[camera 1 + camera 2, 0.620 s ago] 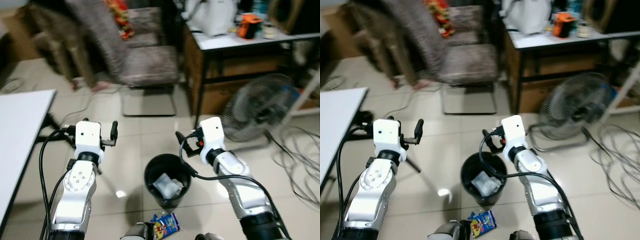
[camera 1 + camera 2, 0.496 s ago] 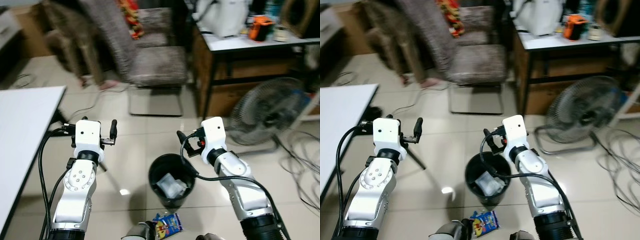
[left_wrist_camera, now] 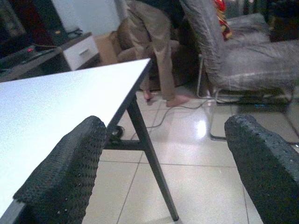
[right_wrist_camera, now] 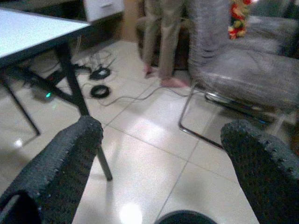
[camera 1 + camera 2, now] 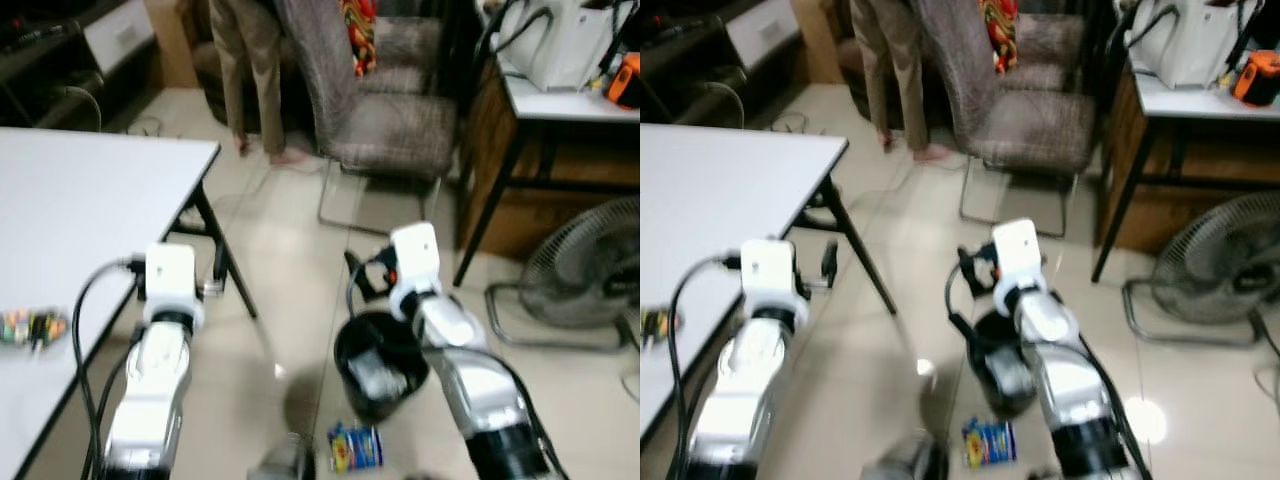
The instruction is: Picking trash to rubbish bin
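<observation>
The head pair looks forward and down from above both arms. Each wrist camera sits low, peering between its claw's fingers; all share the grey chair (image 5: 385,110) and white worktop (image 5: 70,210).

**Bin and Wrapper on the Tiles**

Black round rubbish bin (image 5: 380,365), upright on the pale tiled floor, mouth open, near the grey chair and the white table's leg. Inside, crumpled pale trash (image 5: 374,377) resting against the wall. Just beside the bin's base, on the floor, a blue snack wrapper (image 5: 356,447) with yellow and red print, lying flat, apart from the bin. Slightly blurred throughout.
</observation>
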